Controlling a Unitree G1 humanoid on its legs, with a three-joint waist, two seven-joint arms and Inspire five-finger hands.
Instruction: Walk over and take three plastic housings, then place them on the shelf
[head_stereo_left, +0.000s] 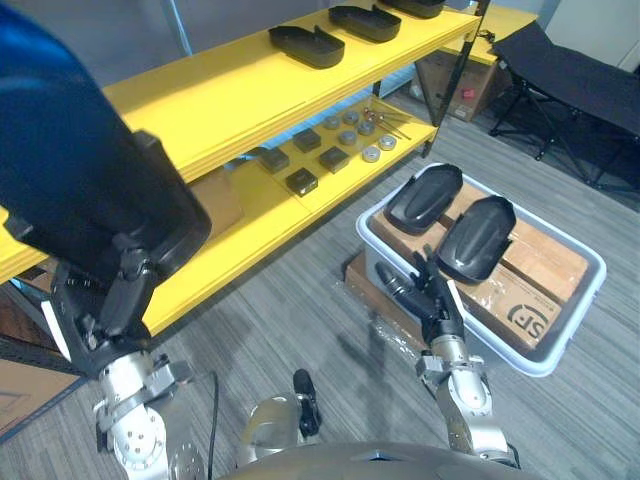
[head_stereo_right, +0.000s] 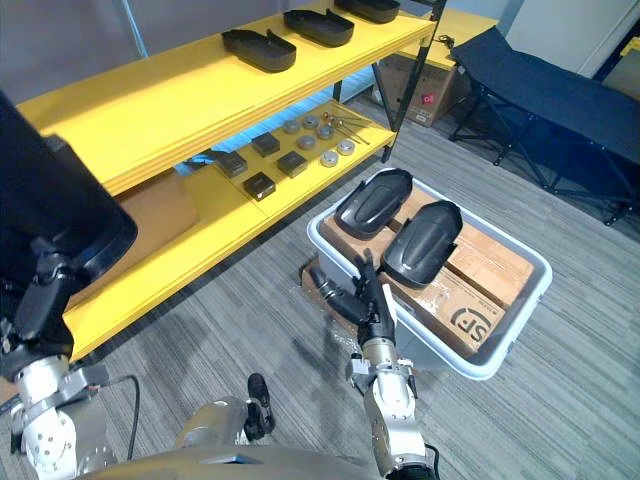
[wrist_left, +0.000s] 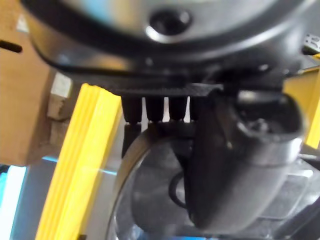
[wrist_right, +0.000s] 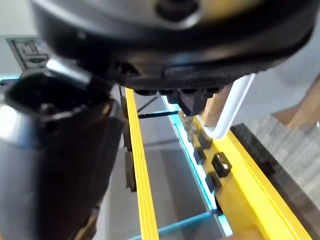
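Grey carpet floor, long yellow two-level shelf w/ a few black housings up top.

Left eye view: left hand looks wrapped on a big black plastic housing, held up in front of the shelf. Right hand is empty, loose and straightish, right at the white plastic bin.

Right eye view: nearer black oval housing in the bin sits just past the right fingertips, long axis running away from them, so imo the right arm's the one to grab it.

Left wrist view: can't make out the grip tbh.

Right wrist view: fingers uncurled, nothing in them.
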